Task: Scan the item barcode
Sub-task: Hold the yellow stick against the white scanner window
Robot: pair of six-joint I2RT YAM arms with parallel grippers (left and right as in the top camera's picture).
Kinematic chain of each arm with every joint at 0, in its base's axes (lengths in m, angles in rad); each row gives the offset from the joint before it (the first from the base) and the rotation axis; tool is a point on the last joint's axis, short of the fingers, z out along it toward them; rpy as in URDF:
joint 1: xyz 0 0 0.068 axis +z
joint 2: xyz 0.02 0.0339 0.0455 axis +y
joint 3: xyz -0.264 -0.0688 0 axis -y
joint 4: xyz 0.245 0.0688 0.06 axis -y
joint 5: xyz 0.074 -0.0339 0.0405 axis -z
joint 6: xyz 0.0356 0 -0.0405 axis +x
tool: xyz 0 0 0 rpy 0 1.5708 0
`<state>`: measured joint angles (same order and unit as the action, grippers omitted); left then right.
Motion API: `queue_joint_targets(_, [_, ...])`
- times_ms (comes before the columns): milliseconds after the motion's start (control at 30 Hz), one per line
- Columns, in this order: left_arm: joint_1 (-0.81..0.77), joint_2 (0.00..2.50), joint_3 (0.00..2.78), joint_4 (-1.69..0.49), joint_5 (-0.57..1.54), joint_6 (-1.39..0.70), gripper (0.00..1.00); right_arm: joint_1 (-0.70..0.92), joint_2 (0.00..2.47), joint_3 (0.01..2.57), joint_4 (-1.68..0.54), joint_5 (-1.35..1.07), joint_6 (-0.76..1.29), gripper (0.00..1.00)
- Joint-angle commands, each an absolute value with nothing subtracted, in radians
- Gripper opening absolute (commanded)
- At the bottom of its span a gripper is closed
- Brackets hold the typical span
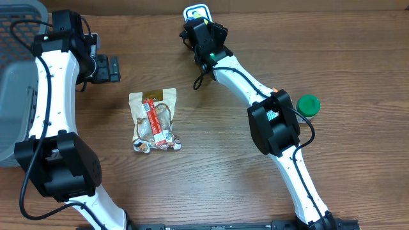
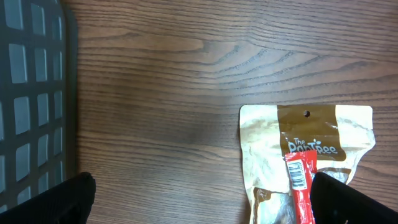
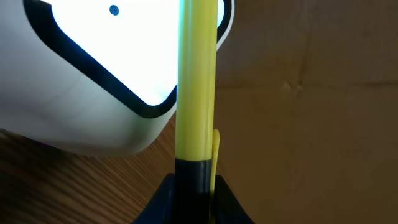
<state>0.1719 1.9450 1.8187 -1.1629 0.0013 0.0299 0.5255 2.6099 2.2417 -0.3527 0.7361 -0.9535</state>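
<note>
The item is a tan and brown snack pouch [image 1: 153, 120] lying flat on the wooden table, with a red strip carrying a barcode [image 2: 300, 174] facing up. My left gripper [image 1: 108, 68] hovers up and to the left of it, open and empty; in the left wrist view the left gripper [image 2: 202, 199] has its right finger over the pouch [image 2: 311, 137]. My right gripper [image 1: 201, 29] is at the table's far edge, shut on a yellow and black stick [image 3: 196, 81] beside a white scanner-like device [image 1: 195, 11], which also fills the upper left of the right wrist view [image 3: 106, 74].
A grey mesh basket [image 1: 19, 19] stands at the far left, close to the left arm, and its wall [image 2: 31, 93] shows in the left wrist view. A green round lid [image 1: 308, 104] lies to the right of the right arm.
</note>
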Motion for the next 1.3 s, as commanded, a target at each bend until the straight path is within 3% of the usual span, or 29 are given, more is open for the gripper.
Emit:
queue_joint_targets(0, [0.17,1.936,1.83,-1.163,0.009,0.046,1.0,0.529,2.613,2.243,-0.353,0.72,-0.921,0.04])
queue_joint_targets(967, [0.17,1.936,1.83,-1.163,0.009,0.046,1.0,0.531,2.613,2.243,-0.431,0.734,-0.918,0.04])
queue_joint_targets(1267, [0.17,1.936,1.83,-1.163,0.009,0.046,1.0,0.531,2.613,2.243,-0.179,0.969,-0.945,0.04])
